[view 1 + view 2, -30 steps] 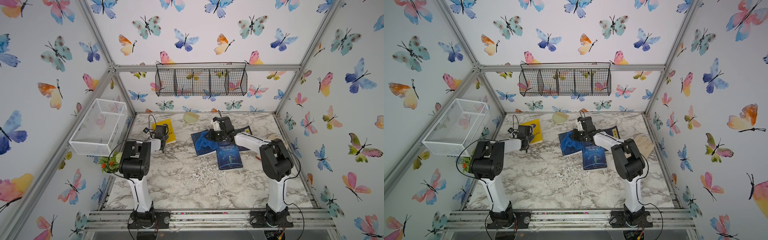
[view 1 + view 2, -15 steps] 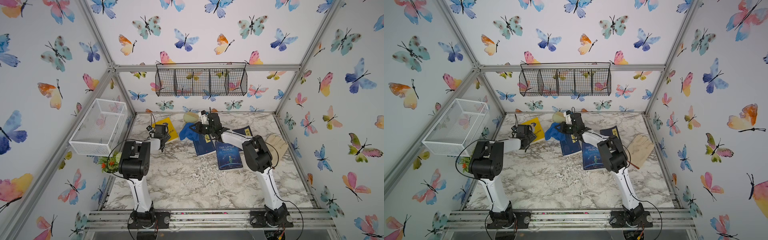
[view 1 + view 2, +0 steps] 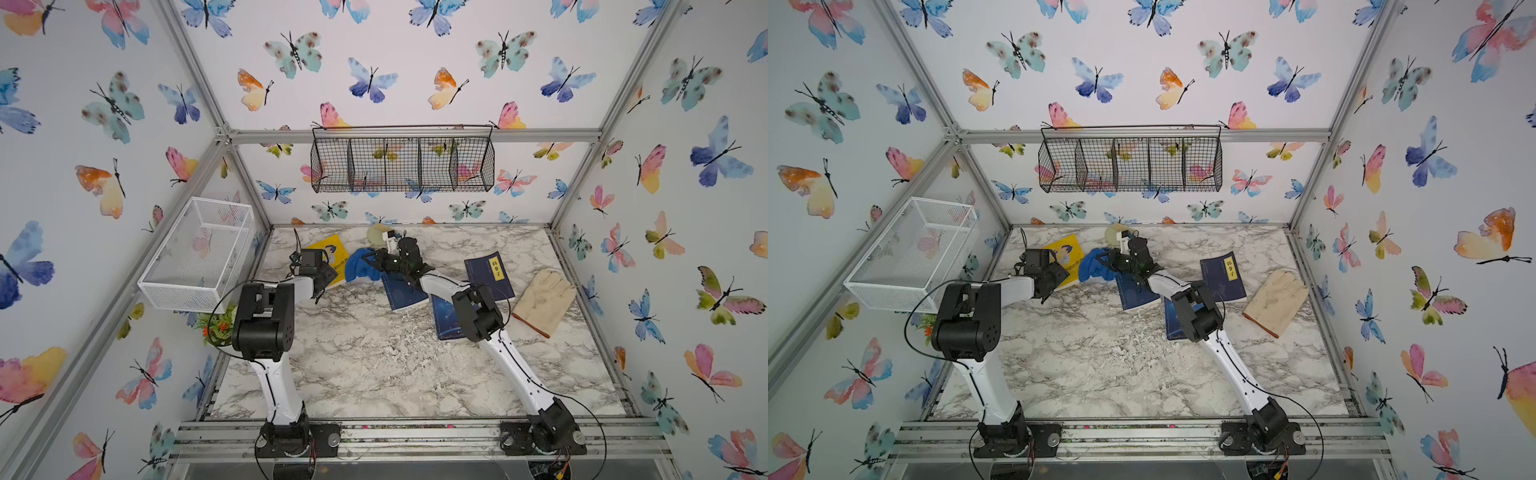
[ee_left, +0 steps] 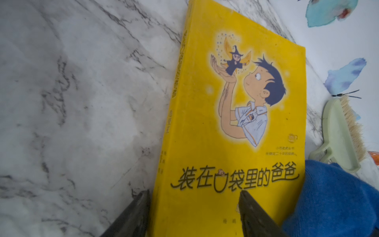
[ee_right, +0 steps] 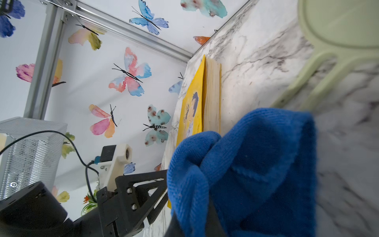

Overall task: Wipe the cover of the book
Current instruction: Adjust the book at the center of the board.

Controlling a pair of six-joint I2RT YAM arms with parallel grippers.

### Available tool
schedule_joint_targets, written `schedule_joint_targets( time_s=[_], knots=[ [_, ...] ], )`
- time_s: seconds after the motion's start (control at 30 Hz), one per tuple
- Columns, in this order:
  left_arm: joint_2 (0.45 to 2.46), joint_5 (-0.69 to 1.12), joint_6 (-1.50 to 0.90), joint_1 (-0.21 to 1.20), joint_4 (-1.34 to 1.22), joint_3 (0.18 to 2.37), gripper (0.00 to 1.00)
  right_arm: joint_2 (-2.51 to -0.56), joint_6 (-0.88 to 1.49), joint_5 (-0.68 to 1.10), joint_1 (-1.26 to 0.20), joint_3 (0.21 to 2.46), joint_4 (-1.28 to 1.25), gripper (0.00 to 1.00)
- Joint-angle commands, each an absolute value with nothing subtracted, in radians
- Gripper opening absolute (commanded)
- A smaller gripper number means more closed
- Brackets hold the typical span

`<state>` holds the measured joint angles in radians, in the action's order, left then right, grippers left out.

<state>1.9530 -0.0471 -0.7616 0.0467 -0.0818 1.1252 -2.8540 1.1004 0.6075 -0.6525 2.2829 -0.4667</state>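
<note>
A yellow book (image 3: pixel 333 252) (image 3: pixel 1066 254) lies flat at the back left of the marble table, its cartoon cover (image 4: pixel 235 127) facing up. My left gripper (image 4: pixel 193 195) (image 3: pixel 326 277) is open at the book's near end, one finger on the marble beside the spine and the other over the cover. My right gripper (image 3: pixel 371 260) (image 3: pixel 1104 260) is shut on a bunched blue cloth (image 3: pixel 359 266) (image 5: pixel 256 164). The cloth hangs against the book's right edge (image 5: pixel 212 96) and overlaps its near right corner (image 4: pixel 328 195). Cloth hides the right fingertips.
Three dark blue books (image 3: pixel 402 293) (image 3: pixel 490 272) (image 3: pixel 444 322) lie mid-table under the right arm. A beige glove (image 3: pixel 544 299) is at the right. A green brush (image 3: pixel 379 235) sits by the back wall. A white wire basket (image 3: pixel 199 253) and black wire rack (image 3: pixel 403 164) hang above.
My right arm has swung left, carrying the blue cloth off the dark blue book to the yellow book's right edge. The left gripper's jaws have narrowed.
</note>
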Motion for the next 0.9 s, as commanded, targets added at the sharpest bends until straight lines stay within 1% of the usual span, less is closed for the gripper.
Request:
schedule_joint_targets(
  time_s=[0.0, 0.2, 0.27, 0.37, 0.47, 0.57, 0.67, 0.87],
  knots=[
    [2.023, 0.073, -0.718, 0.048, 0.032, 1.124, 0.67, -2.910, 1.147, 0.632, -0.683, 2.277, -0.476, 0.09],
    [2.009, 0.091, -0.693, 0.048, 0.023, 1.102, 0.66, -2.911, 1.108, 0.661, -0.708, 2.282, -0.409, 0.10],
    [2.007, 0.094, -0.687, 0.048, 0.029, 1.100, 0.66, -2.884, 1.062, 0.649, -0.709, 2.245, -0.351, 0.10],
    [2.007, 0.101, -0.674, 0.048, 0.052, 1.105, 0.62, -2.840, 1.004, 0.620, -0.707, 2.177, -0.294, 0.10],
    [2.003, 0.106, -0.666, 0.048, 0.071, 1.103, 0.58, -2.856, 0.934, 0.624, -0.707, 2.247, -0.136, 0.10],
    [2.003, 0.106, -0.662, 0.050, 0.087, 1.099, 0.55, -2.847, 0.853, 0.596, -0.705, 2.291, -0.006, 0.08],
    [2.003, 0.086, -0.643, 0.063, 0.104, 1.105, 0.48, -2.737, 0.785, 0.541, -0.704, 2.160, -0.029, 0.08],
    [2.015, 0.004, -0.611, 0.140, 0.179, 1.155, 0.48, -2.500, 0.616, 0.468, -0.690, 2.007, 0.038, 0.08]
  ],
)
